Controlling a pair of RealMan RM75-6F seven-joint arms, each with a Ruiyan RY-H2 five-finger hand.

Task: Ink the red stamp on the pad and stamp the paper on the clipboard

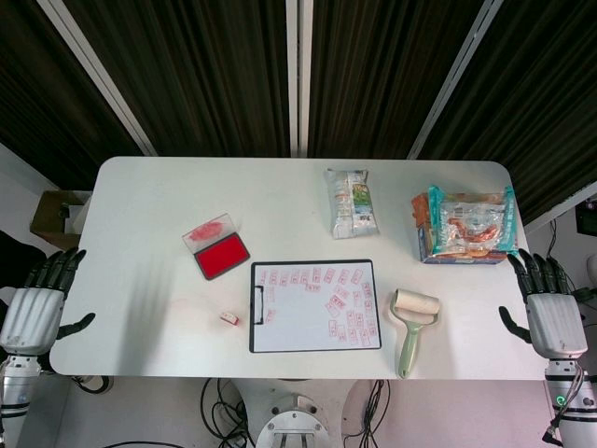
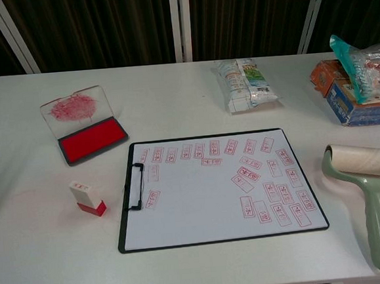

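From the head view, the stamp (image 1: 229, 318) stands on the table (image 1: 140, 215), just beside the left edge of the clipboard (image 1: 314, 305) and below the ink pad (image 1: 220, 253), which lies open with its lid tipped back. The left hand (image 1: 33, 307) hangs off the table's left edge and the right hand (image 1: 552, 309) off its right edge. Both hold nothing and their fingers are spread apart. A snack bag (image 1: 351, 203), a box with a packet (image 1: 464, 225) and a lint roller (image 1: 410, 328) lie to the right, well apart from the stamp.

From the chest view, no hand shows. The stamp (image 2: 87, 197) is a small upright block, pale on top with a red base, near the clip (image 2: 135, 186) of the clipboard. The paper (image 2: 214, 193) already carries many red prints. The ink pad (image 2: 92, 138) sits behind the stamp.

I judge the stamp light, stiff and easy to knock over. It is best pinched on the two pale sides, above the red base, so the inked face stays free.
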